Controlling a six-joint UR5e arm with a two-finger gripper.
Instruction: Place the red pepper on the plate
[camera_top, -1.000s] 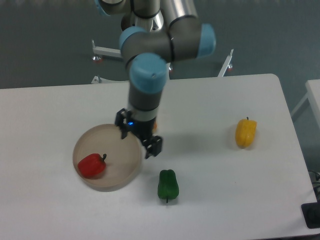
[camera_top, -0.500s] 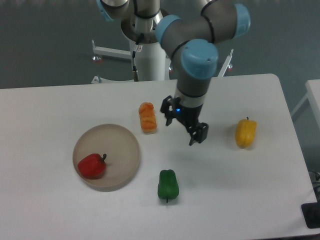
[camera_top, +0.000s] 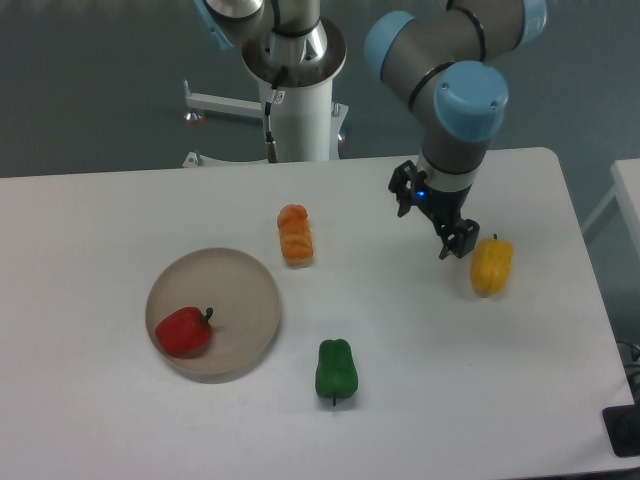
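The red pepper (camera_top: 183, 331) lies on the plate (camera_top: 250, 290), in its lower-left part, with its dark stem pointing toward the plate's middle. The plate sits on the left side of the white tabletop (camera_top: 120, 210), well in from the left and near edges. Just beyond the plate's upper-right rim lies an orange pepper (camera_top: 294, 233), close to the rim but apart from it. A green pepper (camera_top: 336, 369) lies on the tabletop below and to the right of the plate, also just clear of the rim, stem toward the near edge. A yellow pepper (camera_top: 492, 265) lies far off on the right side, well apart from the plate. The hand (camera_top: 433, 213) hangs over the right half of the tabletop, its two fingers spread apart and holding nothing; one fingertip (camera_top: 462, 240) shows just beside the yellow pepper's upper-left end, and whether it touches cannot be told from this view. The arm reaches in from the column behind the far edge, crossing above the tabletop's upper right. Bare tabletop stretches between the orange pepper and the hand, and across the lower right down to the near edge and the rounded right corner.
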